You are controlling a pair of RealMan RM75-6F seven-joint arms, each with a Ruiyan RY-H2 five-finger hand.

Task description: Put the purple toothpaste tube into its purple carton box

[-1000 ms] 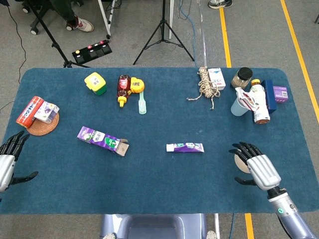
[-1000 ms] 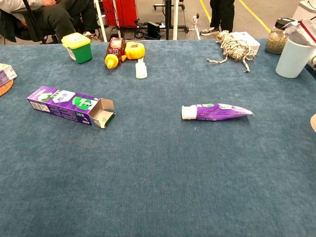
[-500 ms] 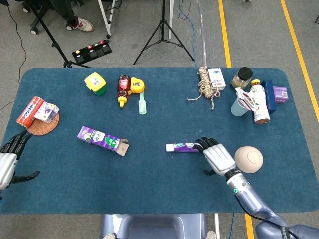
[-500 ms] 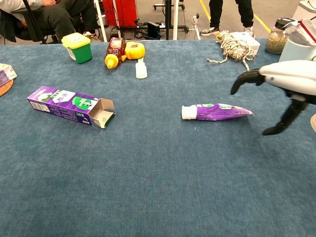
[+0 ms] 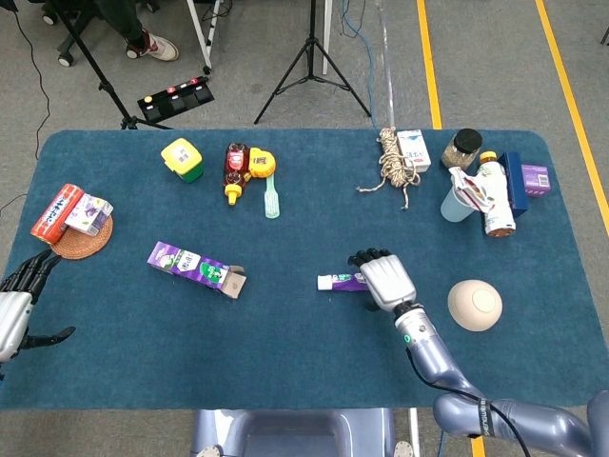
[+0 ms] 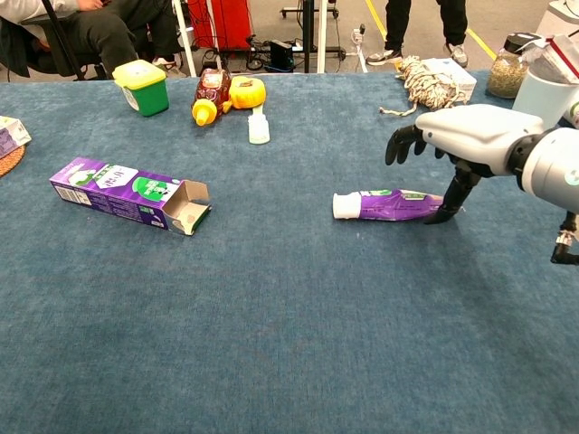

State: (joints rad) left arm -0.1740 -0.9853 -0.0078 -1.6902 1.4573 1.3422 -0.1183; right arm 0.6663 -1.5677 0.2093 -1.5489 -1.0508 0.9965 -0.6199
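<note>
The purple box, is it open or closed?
Open. The purple carton box lies flat on the table, and its end flaps are folded out at the end facing the toothpaste tube, showing the hollow inside.

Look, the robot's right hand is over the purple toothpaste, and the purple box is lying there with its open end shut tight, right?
Not quite. The box has its end flap open, as the chest view shows; you can see inside it. The rest is right: the right hand is over the toothpaste, and the box lies on the table.

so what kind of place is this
Probably a robotics lab or data-collection studio: tripod stands behind the blue-covered table, yellow floor tape, and seated people's legs nearby.
</note>
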